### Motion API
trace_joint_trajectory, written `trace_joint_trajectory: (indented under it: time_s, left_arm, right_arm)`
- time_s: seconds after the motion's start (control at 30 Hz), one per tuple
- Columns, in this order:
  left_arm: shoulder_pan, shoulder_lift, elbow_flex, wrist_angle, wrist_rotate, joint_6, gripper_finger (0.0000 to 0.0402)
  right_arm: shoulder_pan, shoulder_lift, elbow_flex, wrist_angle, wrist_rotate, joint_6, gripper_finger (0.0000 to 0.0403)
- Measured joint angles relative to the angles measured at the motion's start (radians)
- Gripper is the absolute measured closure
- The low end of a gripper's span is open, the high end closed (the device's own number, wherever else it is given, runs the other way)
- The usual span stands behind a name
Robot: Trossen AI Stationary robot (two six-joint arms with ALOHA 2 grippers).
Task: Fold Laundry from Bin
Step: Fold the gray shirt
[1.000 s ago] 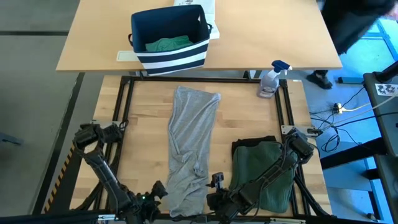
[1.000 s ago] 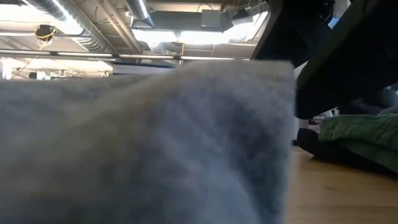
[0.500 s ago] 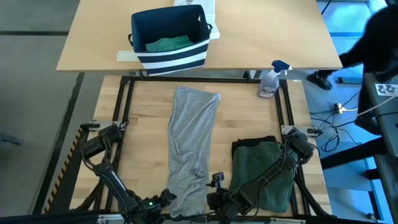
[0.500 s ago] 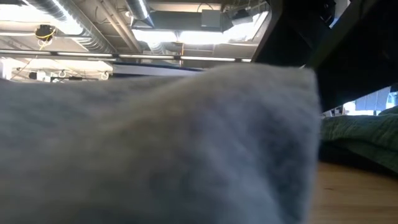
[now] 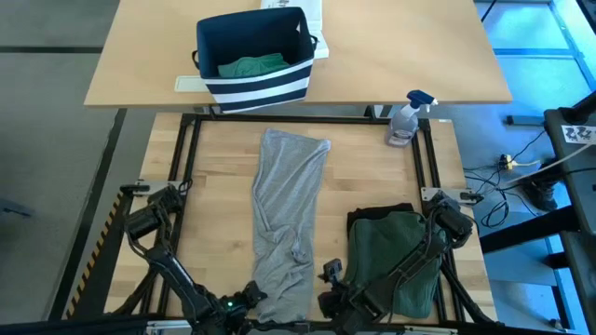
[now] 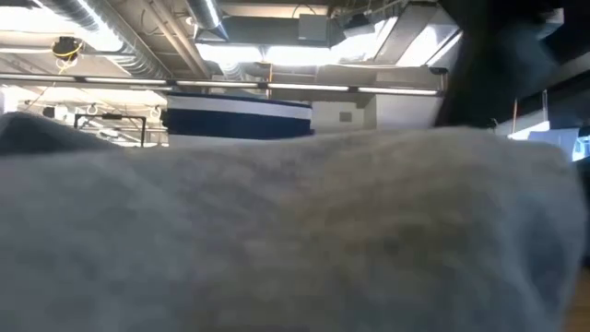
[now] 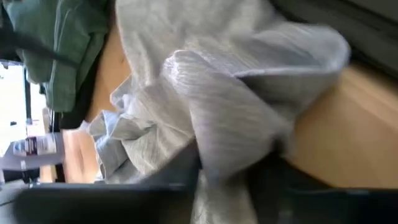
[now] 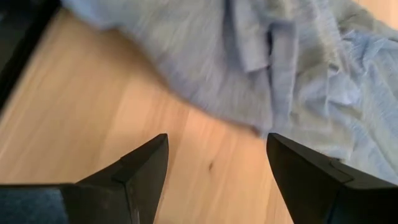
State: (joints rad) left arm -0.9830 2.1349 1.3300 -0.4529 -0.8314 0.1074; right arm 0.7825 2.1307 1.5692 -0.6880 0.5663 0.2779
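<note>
wooden table (image 5: 223, 177), left pincer (image 5: 250, 300) closing on grey garment (image 5: 284, 223)

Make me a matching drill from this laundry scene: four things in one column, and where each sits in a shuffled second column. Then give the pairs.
Things:
1. light grey garment
2. dark green garment
3. teal-green cloth
4. spray bottle

Places:
A. inside the striped bin
B. spread lengthwise down the middle of the work table
C. standing at the work table's far right corner
D. folded on the table's right side, over a black piece

Pairs: 1-B, 2-D, 3-A, 4-C
</note>
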Motion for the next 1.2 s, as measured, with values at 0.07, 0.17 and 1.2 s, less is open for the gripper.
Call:
trace_joint_trajectory:
  time_s: [0.07,0.17,1.2]
  left_arm:
    - [0.009,0.000,0.000,-0.004,0.013,-0.043,0.0367]
    - [0.022,0.000,0.000,-0.005,-0.007,-0.101,0.0387]
    - [0.061,-0.114,-0.002,-0.061,0.027,-0.237,0.0399]
  right_arm:
    - [0.003,0.000,0.000,-0.019,-0.007,0.001,0.0133]
    - [0.009,0.000,0.000,0.011,-0.013,0.001,0.0133]
    - [-0.106,0.130,0.002,0.361,0.095,-0.312,0.0006]
